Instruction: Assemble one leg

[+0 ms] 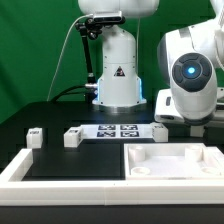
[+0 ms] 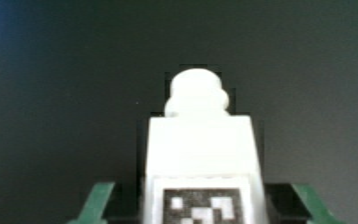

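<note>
We see the leg (image 2: 202, 150) clamped between the jaws, whose green fingers (image 2: 101, 203) sit tight against its two flat sides beside the tag, with the dark surface (image 2: 51, 80) behind it. We judge it light, stiff and rather slick plastic. It is best held across those flat faces, leaving the rounded peg end free, since a weak squeeze could let it twist.

The arm (image 1: 190, 75) bends low at the exterior view's right, its fingers (image 2: 103, 204) clamped on the leg (image 2: 206, 150).
</note>
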